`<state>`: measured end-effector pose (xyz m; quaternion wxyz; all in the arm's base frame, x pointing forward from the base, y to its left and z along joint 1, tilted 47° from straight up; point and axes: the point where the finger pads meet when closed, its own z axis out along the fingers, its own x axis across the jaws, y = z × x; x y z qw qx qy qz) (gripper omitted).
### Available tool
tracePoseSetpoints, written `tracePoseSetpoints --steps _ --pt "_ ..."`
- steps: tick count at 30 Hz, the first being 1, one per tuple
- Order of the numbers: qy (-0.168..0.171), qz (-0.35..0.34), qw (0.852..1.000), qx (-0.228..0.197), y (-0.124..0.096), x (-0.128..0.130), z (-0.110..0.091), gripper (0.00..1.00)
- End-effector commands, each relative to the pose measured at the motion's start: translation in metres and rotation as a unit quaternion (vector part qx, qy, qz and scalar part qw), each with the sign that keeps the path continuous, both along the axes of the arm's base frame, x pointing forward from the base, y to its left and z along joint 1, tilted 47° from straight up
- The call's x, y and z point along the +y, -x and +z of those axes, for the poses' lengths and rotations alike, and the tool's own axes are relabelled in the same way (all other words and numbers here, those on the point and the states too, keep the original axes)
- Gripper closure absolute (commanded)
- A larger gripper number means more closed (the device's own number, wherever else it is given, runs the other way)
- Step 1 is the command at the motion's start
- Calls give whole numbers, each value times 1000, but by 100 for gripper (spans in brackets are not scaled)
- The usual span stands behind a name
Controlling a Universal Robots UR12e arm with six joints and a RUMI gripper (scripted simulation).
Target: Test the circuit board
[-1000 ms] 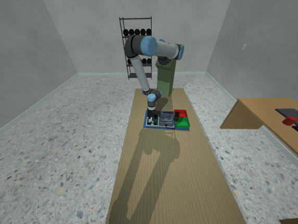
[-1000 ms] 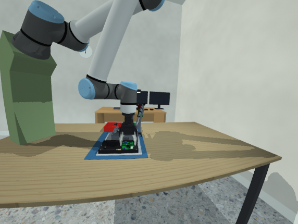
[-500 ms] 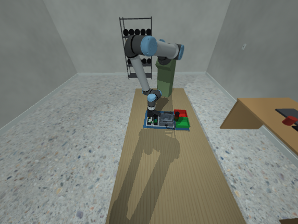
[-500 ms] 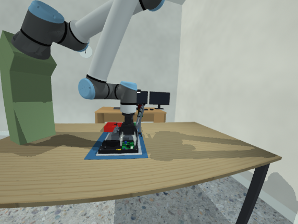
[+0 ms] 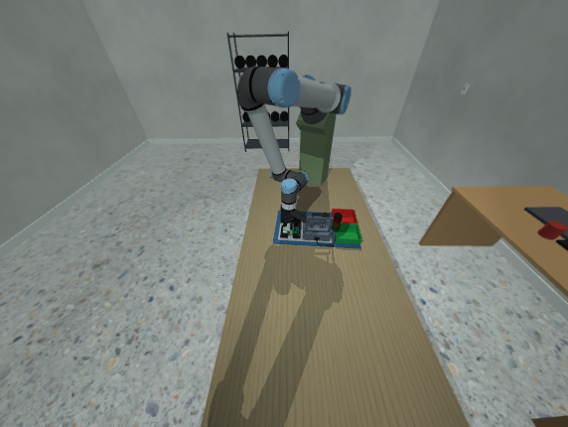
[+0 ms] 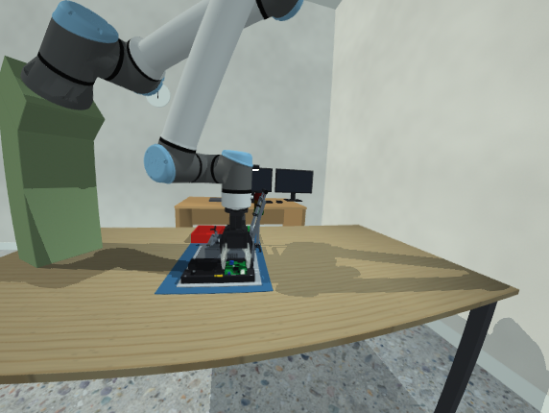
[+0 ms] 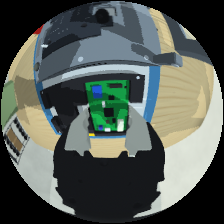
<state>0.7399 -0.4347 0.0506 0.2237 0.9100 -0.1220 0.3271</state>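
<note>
Stage: we judge we are at the pick-up; seating, latching, the light and binning remain.
Fingers: about half open, astride the board, nothing gripped.
Board: in the black tray, beside the tester.
Board's look: green, rectangular, component side up, with a blue block and a pale part (our white connector, perhaps).

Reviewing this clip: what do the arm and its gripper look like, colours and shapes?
The arm has smooth light-grey tubular links, dark-grey rounded joints with black rings, and flat blue caps. A white collar sits above the gripper, which has a chunky black body and two pale-grey, tapering fingers. No cables show along the links.
</note>
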Motion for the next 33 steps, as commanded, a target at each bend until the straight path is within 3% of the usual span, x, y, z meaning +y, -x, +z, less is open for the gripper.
tracePoseSetpoints --steps 1,33 --pt "1 0 1000 -1 -2 1 2 53" --pt "1 0 1000 -1 -2 1 2 61"
